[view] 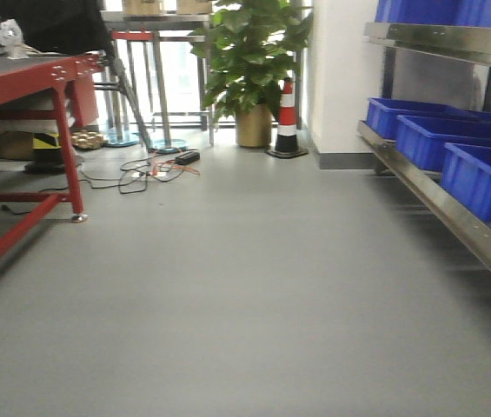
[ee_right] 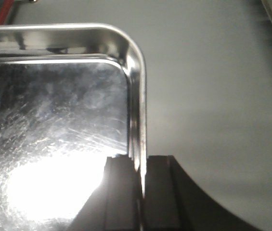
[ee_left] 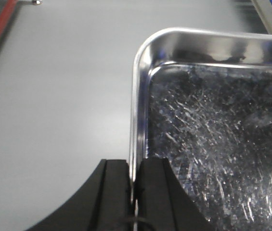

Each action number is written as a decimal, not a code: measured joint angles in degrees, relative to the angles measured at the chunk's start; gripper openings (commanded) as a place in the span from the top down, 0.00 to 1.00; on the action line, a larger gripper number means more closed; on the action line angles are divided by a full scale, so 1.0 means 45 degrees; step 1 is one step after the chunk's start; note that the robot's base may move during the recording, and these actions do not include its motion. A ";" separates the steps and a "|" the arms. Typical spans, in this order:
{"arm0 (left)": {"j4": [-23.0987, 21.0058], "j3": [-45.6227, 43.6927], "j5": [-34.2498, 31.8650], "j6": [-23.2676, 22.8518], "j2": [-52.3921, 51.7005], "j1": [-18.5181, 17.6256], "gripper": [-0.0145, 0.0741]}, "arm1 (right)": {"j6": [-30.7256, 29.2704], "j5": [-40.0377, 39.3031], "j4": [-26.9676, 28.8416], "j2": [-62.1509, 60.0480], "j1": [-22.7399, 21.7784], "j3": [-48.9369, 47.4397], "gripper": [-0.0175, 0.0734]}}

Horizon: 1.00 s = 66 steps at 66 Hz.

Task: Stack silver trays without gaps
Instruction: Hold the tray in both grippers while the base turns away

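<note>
Silver tray (ee_left: 213, 144), side rims in jaws

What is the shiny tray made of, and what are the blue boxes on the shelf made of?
The tray looks like metal, probably stainless steel: it is silver-grey, mirror-bright on its rim, with lots of fine scratches on the bottom. The blue boxes look like plastic: one even colour, a dull shine and thick rounded rims. That is a guess from their look.

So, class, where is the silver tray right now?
The tray hangs over the grey floor: the left gripper pinches its left rim, the right gripper its right rim. Only the wrist views show it.
</note>
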 measured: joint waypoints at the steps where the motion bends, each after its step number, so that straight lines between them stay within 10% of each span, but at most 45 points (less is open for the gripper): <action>1: 0.0000 0.0000 0.0000 0.0000 0.0000 0.0000 0.85 | 0.0000 0.0000 0.0000 0.0000 0.0000 0.0000 0.83; 66: 0.0000 0.0000 0.0000 0.0000 0.0000 0.0000 0.85 | 0.0000 0.0000 0.0000 0.0000 0.0000 0.0000 0.83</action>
